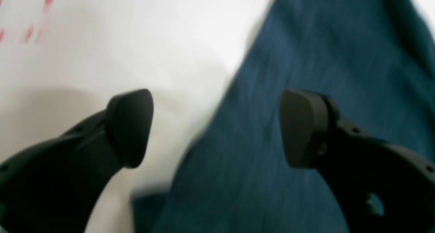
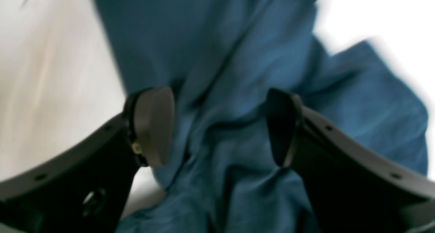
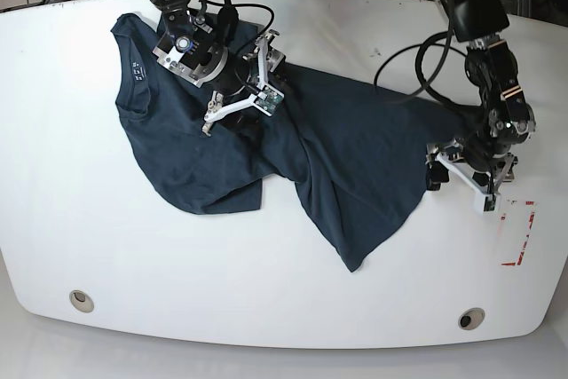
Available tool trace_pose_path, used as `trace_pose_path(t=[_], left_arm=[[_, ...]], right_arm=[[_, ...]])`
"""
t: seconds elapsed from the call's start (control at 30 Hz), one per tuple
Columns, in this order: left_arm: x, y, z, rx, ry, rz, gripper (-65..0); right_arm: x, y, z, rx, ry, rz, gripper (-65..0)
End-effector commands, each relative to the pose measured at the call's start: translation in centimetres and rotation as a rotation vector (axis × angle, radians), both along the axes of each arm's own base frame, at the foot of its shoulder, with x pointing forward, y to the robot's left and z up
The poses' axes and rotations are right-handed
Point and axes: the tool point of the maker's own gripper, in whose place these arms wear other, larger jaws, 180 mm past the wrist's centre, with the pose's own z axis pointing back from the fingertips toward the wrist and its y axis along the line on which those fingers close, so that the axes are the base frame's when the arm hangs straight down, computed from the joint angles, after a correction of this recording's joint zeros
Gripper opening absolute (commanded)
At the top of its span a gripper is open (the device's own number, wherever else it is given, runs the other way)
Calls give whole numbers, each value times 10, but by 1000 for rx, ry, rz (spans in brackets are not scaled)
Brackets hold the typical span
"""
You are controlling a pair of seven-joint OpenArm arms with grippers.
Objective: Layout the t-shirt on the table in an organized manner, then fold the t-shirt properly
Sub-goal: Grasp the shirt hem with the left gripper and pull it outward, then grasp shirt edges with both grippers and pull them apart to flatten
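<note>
Two arms over a white surface (image 3: pixel 53 219), one dark navy t-shirt (image 3: pixel 355 157) spread crumpled across the middle. Far left of the base view: neck opening with small pale print sits near the far-left corner, body of the shirt running right and toward the near side, bunched and twisted at the centre, one flap folded over near the left, a pointed corner reaching toward the near edge. Round grommet hole (image 3: pixel 81 300) near left. Right gripper (image 3: pixel 238 102) sits over the shirt's upper-left part, just right of the neck; in the right wrist view its jaws stand parted with wrinkled blue cloth (image 2: pixel 231 131) lying between them, pads not pinching it, so released. Cables (image 3: pixel 417 59) loop over the surface far right of centre. Left gripper (image 3: pixel 463 173) is at the shirt's right edge; left wrist view shows jaws spread wide, one finger over bare white surface (image 1: pixel 136 39), the other over blue cloth (image 1: pixel 323 56), cloth edge running between them, nothing grasped. View is motion-blurred. Second grommet hole (image 3: pixel 470 318) near right. Red-outlined mark (image 3: pixel 522 232) on the surface at right, just beyond the left gripper, apart from the shirt.
</note>
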Motion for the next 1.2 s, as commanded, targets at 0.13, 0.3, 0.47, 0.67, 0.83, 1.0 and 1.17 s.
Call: trace_pose_path(t=[0.13, 0.3, 0.47, 0.67, 0.83, 1.0, 1.17], left_arm=[[40, -20, 6, -59, -46, -37, -101], [46, -37, -8, -78, -13, -77, -101], [51, -48, -20, -97, 15, -96, -101], [55, -56, -32, -119, 23, -103, -101], [56, -69, -44, -125, 68, -138, -103], [56, -72, -46, -123, 78, -148, -162], [56, -72, -46, -123, 79, -148, -400]], right_arm=[[13, -3, 29, 34, -88, -18, -250], [16, -7, 31, 31, -96, -32, -250], [23, -22, 39, 24, -124, -74, -250], [37, -60, 45, -5, -153, -183, -250], [54, -100, 55, -32, -192, -292, -250], [75, -142, 65, -15, -223, -452, -250], [94, -189, 63, 15, -220, -616, -249]])
